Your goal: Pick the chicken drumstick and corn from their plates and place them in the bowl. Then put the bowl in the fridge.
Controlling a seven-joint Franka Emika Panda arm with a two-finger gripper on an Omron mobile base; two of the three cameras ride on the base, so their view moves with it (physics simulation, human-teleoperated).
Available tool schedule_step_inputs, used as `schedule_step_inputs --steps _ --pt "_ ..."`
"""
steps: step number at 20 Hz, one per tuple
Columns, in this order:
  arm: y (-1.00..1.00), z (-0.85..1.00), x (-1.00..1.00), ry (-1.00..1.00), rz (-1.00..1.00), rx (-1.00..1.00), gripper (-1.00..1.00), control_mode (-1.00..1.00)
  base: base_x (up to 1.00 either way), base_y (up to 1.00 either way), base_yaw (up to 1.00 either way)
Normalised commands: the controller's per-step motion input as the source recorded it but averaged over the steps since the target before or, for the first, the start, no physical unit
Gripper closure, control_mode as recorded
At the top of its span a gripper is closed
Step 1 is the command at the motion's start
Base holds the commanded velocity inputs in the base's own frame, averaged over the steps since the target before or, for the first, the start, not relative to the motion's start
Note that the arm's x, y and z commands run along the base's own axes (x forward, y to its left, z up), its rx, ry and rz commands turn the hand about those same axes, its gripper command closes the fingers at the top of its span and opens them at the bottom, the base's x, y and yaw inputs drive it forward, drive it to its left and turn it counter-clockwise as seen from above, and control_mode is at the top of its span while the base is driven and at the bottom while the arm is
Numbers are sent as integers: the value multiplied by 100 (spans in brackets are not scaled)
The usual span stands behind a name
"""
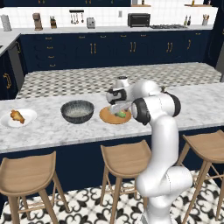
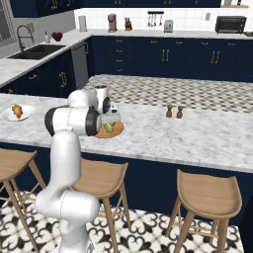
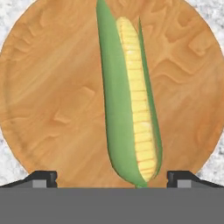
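Step in hand: corn pickup. I have the gripper (image 3: 112, 177) poised over the corn (image 3: 129, 100), jaws fully apart, holding nothing. Corn lies lengthwise on the wooden plate (image 3: 48, 96) on the counter (image 1: 52, 131); green husk, yellow kernels exposed. Next: descend, close across its width, then carry to the bowl (image 1: 77, 111).

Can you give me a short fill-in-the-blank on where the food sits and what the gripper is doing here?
1. The corn lies on the ____ plate.
2. The chicken drumstick rests on the ____ plate.
3. The bowl between the two plates holds ____.
4. The gripper hangs over the corn with its jaws ____.

Missing words: wooden; white; nothing; open
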Motion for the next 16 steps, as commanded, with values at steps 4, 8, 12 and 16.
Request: schedule_step_inputs --steps 4,8,12,16 --pt "0 -31 60 0 3 0 -100 -100 0 0 0" --pt "-1 -29 58 0 3 0 -100 -100 0 0 0" --pt "-2 -31 5 0 4 0 100 -100 0 0 0" --pt "3 -30 -35 -2 2 -1 100 -100 0 0 0"
